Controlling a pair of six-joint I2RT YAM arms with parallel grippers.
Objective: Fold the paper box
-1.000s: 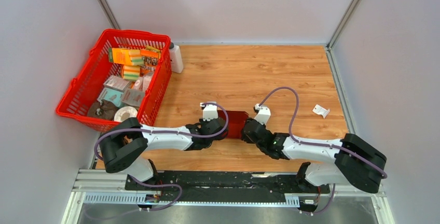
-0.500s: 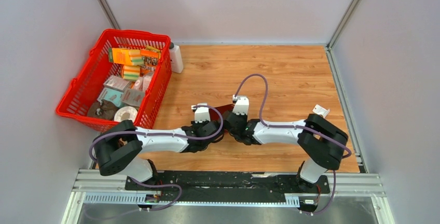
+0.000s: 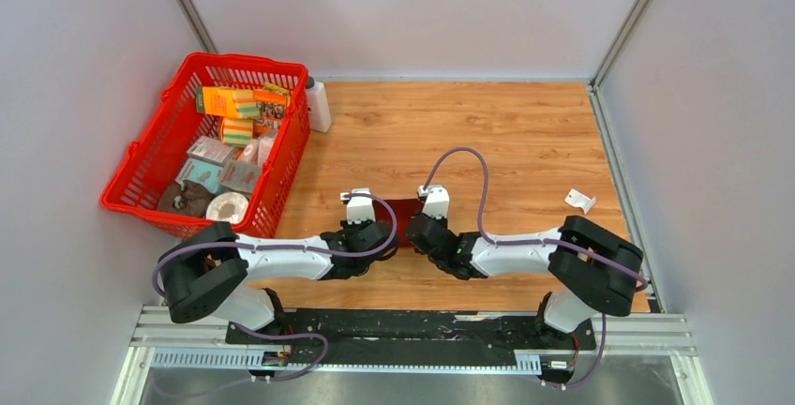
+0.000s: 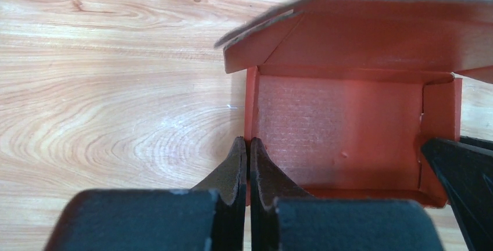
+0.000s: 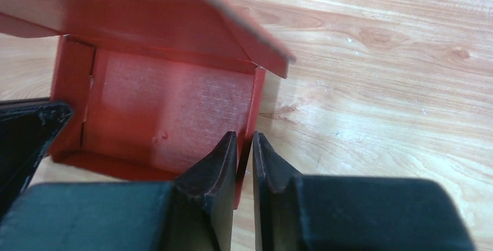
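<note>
The paper box point(image 3: 405, 209) is dark red cardboard, an open tray with its lid flap raised at the far side, lying on the wooden table between my two grippers. My left gripper point(image 3: 388, 236) is shut on the box's left side wall. In the left wrist view the gripper point(image 4: 249, 142) pinches that wall of the box point(image 4: 343, 129). My right gripper point(image 3: 418, 232) is slightly open around the right side wall. In the right wrist view the gripper point(image 5: 245, 137) has the thin wall of the box point(image 5: 168, 106) between its fingers.
A big red mesh basket point(image 3: 141, 175) with several printed packages stands at the left. A white bottle point(image 3: 319, 105) stands by its far corner. A small white piece point(image 3: 579, 201) lies at the right. Grey walls close in the table's far, left and right sides.
The box and both grippers have shifted left. The right arm has moved left too, and its gripper still sits close beside the left one.
</note>
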